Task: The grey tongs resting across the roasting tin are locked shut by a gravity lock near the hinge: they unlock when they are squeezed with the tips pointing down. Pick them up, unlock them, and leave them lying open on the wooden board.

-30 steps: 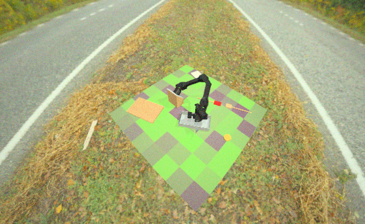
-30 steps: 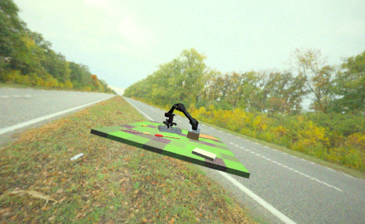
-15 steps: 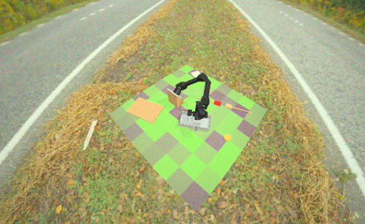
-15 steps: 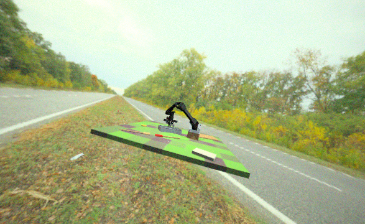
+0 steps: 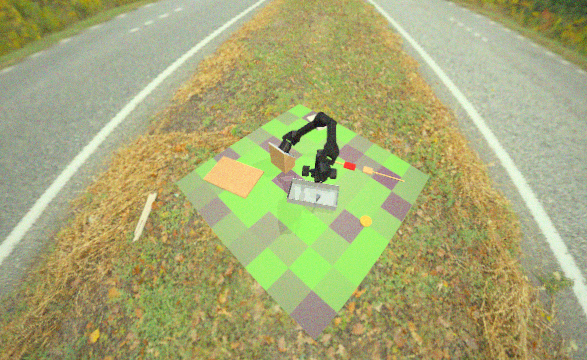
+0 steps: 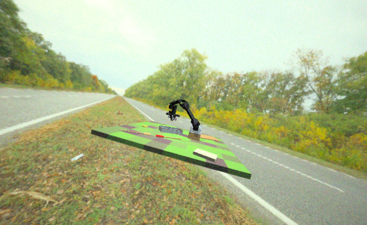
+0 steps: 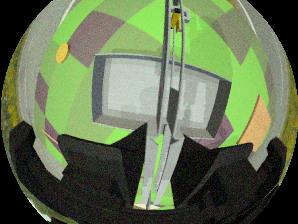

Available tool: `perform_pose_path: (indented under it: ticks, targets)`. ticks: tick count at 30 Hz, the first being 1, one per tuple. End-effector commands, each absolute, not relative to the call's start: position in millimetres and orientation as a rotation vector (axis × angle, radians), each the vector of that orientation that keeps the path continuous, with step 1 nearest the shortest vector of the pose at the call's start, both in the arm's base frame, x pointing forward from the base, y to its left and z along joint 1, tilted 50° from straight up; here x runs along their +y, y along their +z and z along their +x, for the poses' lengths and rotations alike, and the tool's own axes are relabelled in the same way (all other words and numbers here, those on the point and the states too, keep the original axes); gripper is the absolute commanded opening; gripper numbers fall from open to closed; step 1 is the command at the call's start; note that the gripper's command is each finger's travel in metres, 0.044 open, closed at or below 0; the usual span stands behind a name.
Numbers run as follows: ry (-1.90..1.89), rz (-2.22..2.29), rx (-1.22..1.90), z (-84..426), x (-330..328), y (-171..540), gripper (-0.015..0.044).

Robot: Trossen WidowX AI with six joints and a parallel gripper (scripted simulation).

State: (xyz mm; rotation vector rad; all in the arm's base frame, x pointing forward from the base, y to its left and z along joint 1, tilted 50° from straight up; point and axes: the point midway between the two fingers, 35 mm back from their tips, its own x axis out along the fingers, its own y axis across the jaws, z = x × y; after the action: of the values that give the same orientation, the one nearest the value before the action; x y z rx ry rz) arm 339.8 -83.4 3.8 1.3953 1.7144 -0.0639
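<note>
My gripper (image 5: 319, 176) (image 6: 172, 117) (image 7: 156, 128) is shut on the grey tongs (image 7: 164, 65) and hangs above the roasting tin (image 5: 313, 205) (image 7: 99, 90). In the wrist view the tongs' two long arms run from between the fingers up the picture, close together, to the hinge end with a small yellow part (image 7: 175, 21). They look roughly level; whether the lock is engaged cannot be told. In the top and exterior views the tongs are too thin to make out. The wooden board (image 5: 233, 176) (image 7: 256, 127) lies flat on the far side of the arm's base from the utensils.
The arm's base stands on a brown block (image 5: 282, 159) (image 6: 194, 135) between the tin and the board. A red-handled utensil (image 5: 349, 166) (image 6: 159, 136), a wooden utensil (image 5: 368, 170), an orange disc (image 5: 366, 221) (image 7: 62, 52) and a pale block (image 6: 206, 154) lie on the checkered table.
</note>
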Motion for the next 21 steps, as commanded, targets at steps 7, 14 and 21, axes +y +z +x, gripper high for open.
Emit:
perform_pose_path:
  ticks: [7,14,21]
  targets:
    - [-0.211,1.485,1.724,323.2,-122.1,-26.0,-0.0150]
    - [-0.363,1.569,1.728,298.5,-162.5,-59.3,-0.0150]
    - [-0.518,1.677,1.728,268.1,-195.4,-91.6,-0.0150]
